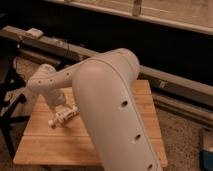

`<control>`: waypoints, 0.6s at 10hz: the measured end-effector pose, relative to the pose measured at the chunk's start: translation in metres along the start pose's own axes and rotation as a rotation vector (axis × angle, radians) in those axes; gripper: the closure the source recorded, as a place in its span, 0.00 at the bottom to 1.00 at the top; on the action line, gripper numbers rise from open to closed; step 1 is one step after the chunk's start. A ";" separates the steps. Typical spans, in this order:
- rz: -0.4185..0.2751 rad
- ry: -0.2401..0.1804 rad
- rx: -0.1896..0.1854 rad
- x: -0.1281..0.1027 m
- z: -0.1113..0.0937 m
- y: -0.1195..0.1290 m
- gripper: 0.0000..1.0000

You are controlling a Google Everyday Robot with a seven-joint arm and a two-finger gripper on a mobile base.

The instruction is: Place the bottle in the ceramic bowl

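Nothing readable anywhere, and the label on the bottle (65,117) is illegible. The gripper (60,110) hangs just over it, above the bench (45,145).

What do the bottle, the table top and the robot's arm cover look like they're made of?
The bottle: probably plastic, white and smooth, with a darker label band. The table: wood, pale matte planks with visible seams. The arm: likely a moulded plastic shell, off-white and smooth, with small round holes. The gripper is above the bottle, well clear of the table top.
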 end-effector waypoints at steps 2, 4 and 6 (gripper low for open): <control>-0.026 0.012 0.034 -0.011 0.012 0.010 0.35; -0.059 0.026 0.066 -0.012 0.023 0.025 0.35; -0.086 0.034 0.103 -0.014 0.032 0.034 0.35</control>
